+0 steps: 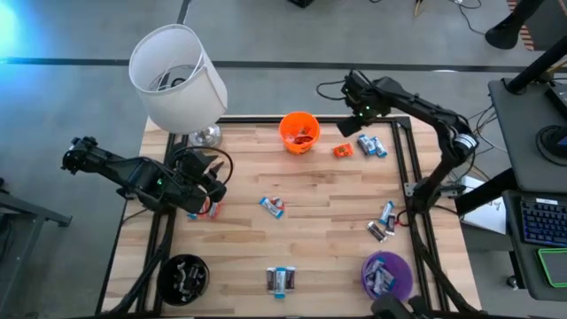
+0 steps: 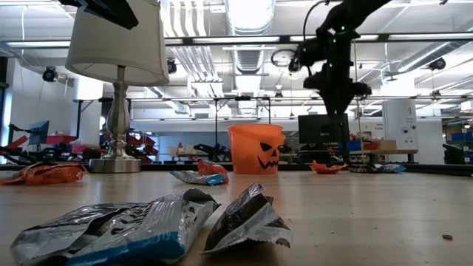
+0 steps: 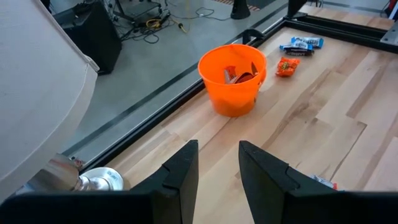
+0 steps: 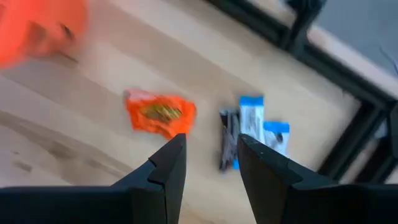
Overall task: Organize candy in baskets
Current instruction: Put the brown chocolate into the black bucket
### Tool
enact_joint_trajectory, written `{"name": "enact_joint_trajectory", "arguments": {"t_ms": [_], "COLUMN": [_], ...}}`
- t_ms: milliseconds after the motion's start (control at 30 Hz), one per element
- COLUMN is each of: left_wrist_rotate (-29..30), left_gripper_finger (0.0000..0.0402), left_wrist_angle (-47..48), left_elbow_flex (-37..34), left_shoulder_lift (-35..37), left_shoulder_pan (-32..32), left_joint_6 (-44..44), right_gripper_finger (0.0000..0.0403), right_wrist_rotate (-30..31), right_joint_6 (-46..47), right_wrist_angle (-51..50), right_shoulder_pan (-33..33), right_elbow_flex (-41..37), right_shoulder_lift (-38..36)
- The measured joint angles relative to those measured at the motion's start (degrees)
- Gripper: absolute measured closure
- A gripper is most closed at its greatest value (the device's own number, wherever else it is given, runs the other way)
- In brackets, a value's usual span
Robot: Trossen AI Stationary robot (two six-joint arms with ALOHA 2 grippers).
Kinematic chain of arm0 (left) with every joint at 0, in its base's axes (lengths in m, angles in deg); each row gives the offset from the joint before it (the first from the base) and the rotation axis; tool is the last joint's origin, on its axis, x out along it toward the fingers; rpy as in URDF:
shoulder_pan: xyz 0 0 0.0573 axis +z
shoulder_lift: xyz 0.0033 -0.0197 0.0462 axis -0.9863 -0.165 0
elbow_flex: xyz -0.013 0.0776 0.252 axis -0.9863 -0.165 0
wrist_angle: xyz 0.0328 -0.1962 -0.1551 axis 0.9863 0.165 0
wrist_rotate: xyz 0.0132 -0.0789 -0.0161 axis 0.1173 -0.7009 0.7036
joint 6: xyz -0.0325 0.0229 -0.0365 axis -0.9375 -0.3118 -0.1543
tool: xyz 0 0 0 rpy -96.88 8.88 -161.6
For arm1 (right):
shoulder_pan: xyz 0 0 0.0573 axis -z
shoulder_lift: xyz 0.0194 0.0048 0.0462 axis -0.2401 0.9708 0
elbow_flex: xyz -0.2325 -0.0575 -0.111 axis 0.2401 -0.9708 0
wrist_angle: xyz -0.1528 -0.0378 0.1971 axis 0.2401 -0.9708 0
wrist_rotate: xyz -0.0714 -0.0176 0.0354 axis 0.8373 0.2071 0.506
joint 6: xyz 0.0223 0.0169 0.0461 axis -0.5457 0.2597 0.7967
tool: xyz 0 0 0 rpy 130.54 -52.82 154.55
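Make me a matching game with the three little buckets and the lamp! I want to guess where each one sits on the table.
Things:
1. orange bucket
2. purple bucket
3. black bucket
4. white lamp

Places, seen from above:
A. near edge, left corner
B. far edge, left corner
C. far edge, middle
D. near edge, right corner

Pairs: 1-C, 2-D, 3-A, 4-B

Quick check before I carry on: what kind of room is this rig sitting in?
It looks like a robotics lab or open workshop rather than a home. Beyond the wooden table are exposed ceiling ducts, monitors on benches, and cables across a bare concrete floor.
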Motion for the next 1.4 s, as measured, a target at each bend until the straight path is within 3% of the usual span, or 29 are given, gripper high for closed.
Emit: {"name": "enact_joint_trajectory", "arguments": {"t_ms": [233,600,1067,1400], "left_wrist_rotate": [0.00,0.00,0.04,0.13], "left_gripper_finger": [0.0304,0.0304,0.0304,0.0304], "left_wrist_angle": [-0.98,-1.49,-1.38,-1.67], "left_elbow_flex": [0.00,-0.61,-1.09,-1.09], "left_shoulder_lift": [0.00,-0.16,-6.18,-5.11], "left_shoulder_pan": [-0.01,0.01,0.06,0.38], "left_joint_6": [-0.44,-0.44,0.00,-0.44], "right_gripper_finger": [0.0268,0.0268,0.0268,0.0268], "right_wrist_rotate": [-0.39,-0.39,0.08,0.21], "right_joint_6": [-1.29,2.34,7.67,11.71], "right_wrist_angle": [-7.74,-4.61,2.28,7.18], "right_shoulder_pan": [0.40,0.32,0.32,0.03], "right_elbow_flex": [-0.07,-1.10,-12.70,-18.38], "right_shoulder_lift": [4.65,4.94,4.99,4.99]}}
